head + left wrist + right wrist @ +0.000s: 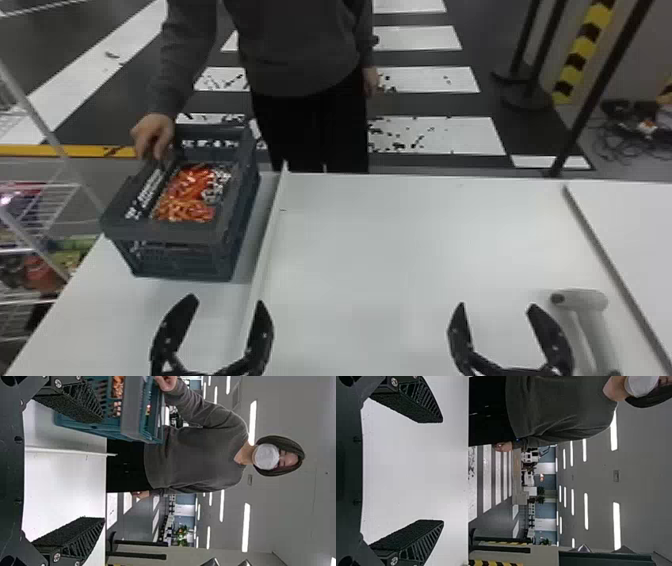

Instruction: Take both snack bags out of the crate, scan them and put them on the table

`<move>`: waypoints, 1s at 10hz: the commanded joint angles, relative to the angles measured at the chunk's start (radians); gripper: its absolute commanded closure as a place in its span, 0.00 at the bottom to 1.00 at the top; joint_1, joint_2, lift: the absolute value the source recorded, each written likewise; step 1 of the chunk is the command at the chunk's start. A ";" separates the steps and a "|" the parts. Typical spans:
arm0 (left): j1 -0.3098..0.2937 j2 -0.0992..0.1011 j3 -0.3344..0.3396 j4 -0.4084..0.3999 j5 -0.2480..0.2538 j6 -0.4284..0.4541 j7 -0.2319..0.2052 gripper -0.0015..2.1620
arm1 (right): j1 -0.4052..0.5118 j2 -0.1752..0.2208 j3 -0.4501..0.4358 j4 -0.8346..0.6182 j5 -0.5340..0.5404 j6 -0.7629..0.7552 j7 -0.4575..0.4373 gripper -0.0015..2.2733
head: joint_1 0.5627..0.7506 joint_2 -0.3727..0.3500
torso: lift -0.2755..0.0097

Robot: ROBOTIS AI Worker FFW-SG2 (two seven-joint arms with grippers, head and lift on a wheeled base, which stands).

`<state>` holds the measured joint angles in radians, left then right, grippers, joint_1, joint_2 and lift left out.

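Note:
My left gripper (223,300) is open over the table's near left part, nearer than the crate (182,252), with nothing between its fingers. Orange-red snack bags (186,192) lie inside the crate; where one bag ends and another begins I cannot tell. A person's hand (154,135) rests on the crate's far left rim. My right gripper (495,306) stands open and holds nothing, just left of the white-grey scanner (590,320). In the left wrist view, the left gripper (103,469) is spread apart, with the crate (130,411) beyond it. The right gripper (442,471) faces the bare tabletop.
A low raised divider (270,235) runs along the table right of the crate. Another edge (600,245) crosses the table at the right. Wire shelves (35,250) with goods stand at the left. The person stands behind the table's far edge.

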<state>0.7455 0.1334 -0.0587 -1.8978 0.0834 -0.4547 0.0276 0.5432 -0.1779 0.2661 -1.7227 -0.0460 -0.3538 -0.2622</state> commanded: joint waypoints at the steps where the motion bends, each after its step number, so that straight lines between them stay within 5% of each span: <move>1: -0.001 0.000 0.002 0.002 -0.001 0.000 0.000 0.06 | -0.002 0.000 0.001 0.000 0.000 0.000 0.000 0.04 | 0.70 0.63 | 0.64; 10: -0.005 -0.003 0.007 0.008 0.006 -0.012 -0.009 0.06 | -0.005 0.003 0.001 0.005 0.000 0.006 0.000 0.04 | 0.70 0.63 | 0.64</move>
<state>0.7402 0.1304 -0.0521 -1.8898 0.0866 -0.4587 0.0182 0.5384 -0.1750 0.2669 -1.7177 -0.0461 -0.3468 -0.2619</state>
